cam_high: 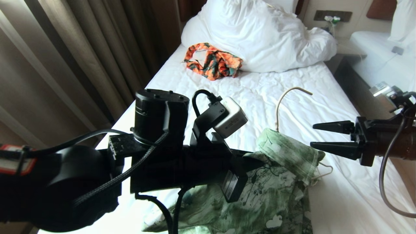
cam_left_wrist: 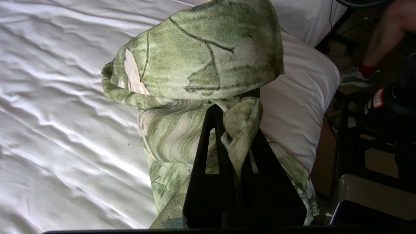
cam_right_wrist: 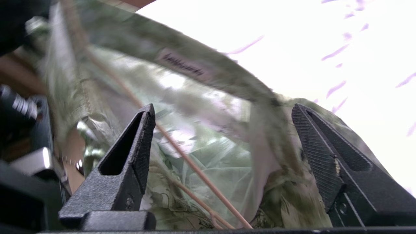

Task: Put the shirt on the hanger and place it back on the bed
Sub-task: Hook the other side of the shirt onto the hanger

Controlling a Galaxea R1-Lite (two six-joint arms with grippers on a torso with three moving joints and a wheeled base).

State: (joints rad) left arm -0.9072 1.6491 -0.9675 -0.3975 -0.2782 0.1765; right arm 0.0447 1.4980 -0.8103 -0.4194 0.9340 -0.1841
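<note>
The left gripper [cam_left_wrist: 232, 112] has its two black fingers [cam_left_wrist: 208, 152] pressed together on a bunched fold of the shirt [cam_left_wrist: 198, 55], and the light green cloth rises above the tips in a rounded hump and drapes back down around them. In the head view this gripper is hidden behind its own arm and wrist camera, which reach across the near part of the bed [cam_high: 292, 81] towards the raised cloth.

The right gripper [cam_high: 312, 135] points in from the right edge of the bed with its fingers [cam_high: 331, 126] spread wide and nothing between them; its tips stand just beside the lifted part of the shirt but clear of it. From its wrist view the open fingers frame the shirt's inside, with a label on the cloth and a thin wire of the hanger [cam_right_wrist: 195, 165] running across under the fabric.

The shirt lies on the near half of the bed, around the middle of its width, most of it spread flat on the sheet and one part pulled up by the left gripper. The hanger's cream hook [cam_high: 286, 97] curves up out of the raised cloth, and a loop of its wire shows at the shirt's right side.

Further back, near the left edge, an orange and dark green garment [cam_high: 213, 61] lies crumpled against the bunched white duvet [cam_high: 260, 35].
</note>
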